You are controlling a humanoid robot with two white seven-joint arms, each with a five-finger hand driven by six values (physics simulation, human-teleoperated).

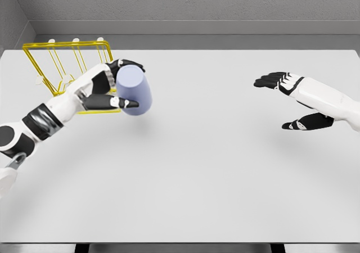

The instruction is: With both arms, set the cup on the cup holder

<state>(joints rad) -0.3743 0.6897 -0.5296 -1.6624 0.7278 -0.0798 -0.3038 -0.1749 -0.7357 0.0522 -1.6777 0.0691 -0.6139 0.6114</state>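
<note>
My left hand [119, 84] is shut on a pale blue cup [135, 91], held tilted above the white table [202, 168] with fingers over its top and the thumb under its side. Just behind and left of it stands the yellow wire cup holder [56, 62] with several white-tipped pegs; my forearm covers part of its right side. The cup hangs at the holder's right front corner, apart from the pegs. My right hand [284, 101] hovers open at the right of the table, fingers spread and pointing left, holding nothing.
A grey wall runs behind the table's far edge. The table's front edge lies near the bottom of the view.
</note>
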